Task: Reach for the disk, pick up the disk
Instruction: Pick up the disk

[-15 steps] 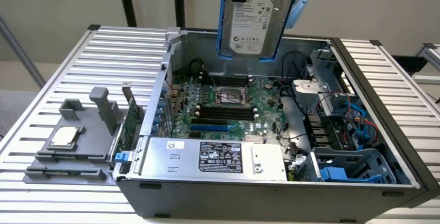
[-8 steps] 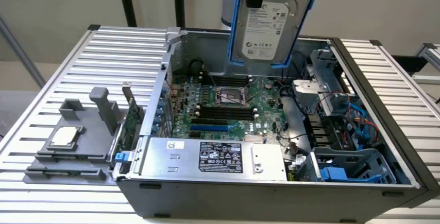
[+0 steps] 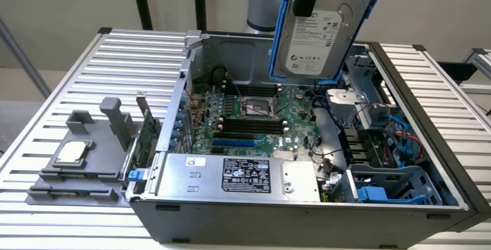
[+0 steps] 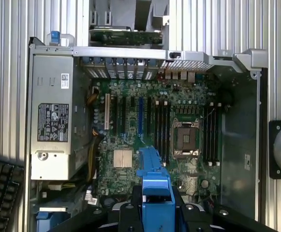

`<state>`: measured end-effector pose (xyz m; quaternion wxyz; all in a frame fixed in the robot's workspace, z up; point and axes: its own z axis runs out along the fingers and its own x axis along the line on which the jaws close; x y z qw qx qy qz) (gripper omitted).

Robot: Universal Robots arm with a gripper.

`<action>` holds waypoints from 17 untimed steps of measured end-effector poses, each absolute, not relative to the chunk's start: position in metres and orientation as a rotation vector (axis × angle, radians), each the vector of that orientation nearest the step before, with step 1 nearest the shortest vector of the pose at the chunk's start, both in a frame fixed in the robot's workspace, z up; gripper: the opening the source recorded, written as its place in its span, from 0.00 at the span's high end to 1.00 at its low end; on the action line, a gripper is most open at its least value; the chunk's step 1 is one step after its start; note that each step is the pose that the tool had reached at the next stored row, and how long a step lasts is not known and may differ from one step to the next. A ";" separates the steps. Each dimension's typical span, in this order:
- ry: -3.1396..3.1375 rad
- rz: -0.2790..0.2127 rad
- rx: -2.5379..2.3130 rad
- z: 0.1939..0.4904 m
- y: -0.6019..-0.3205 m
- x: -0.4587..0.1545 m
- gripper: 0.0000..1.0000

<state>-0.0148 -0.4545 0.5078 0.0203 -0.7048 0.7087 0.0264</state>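
Observation:
The disk [image 3: 318, 37], a silver-grey hard drive with a white label and blue carrier rails, hangs upright in the air above the back of the open computer case [image 3: 307, 212]. My gripper [image 3: 311, 2] is shut on its upper edge, in front of the light blue arm joint. In the wrist view the blue rail of the disk [image 4: 155, 191] runs between my black fingers [image 4: 128, 215], with the motherboard [image 4: 150, 130] far below it.
The case lies open on a slatted aluminium table [image 3: 84, 72]. Inside are a silver power supply [image 3: 230, 175] with a black label and a drive bay [image 3: 387, 187] with blue parts and cables. A grey fixture [image 3: 77, 158] holds a small silver chip. A keyboard [image 4: 0, 193] lies beside the case.

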 end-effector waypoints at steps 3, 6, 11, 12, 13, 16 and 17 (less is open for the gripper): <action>2.198 0.082 -2.186 0.508 -0.461 -0.007 0.67; 2.198 0.082 -2.186 0.507 -0.468 0.001 0.67; 2.198 0.082 -2.186 0.507 -0.479 0.015 0.67; 2.198 0.082 -2.186 0.507 -0.481 0.018 0.67; 2.198 0.082 -2.186 0.507 -0.483 0.021 0.67; 2.198 0.082 -2.186 0.506 -0.490 0.029 0.67; 2.198 0.082 -2.186 0.506 -0.492 0.032 0.67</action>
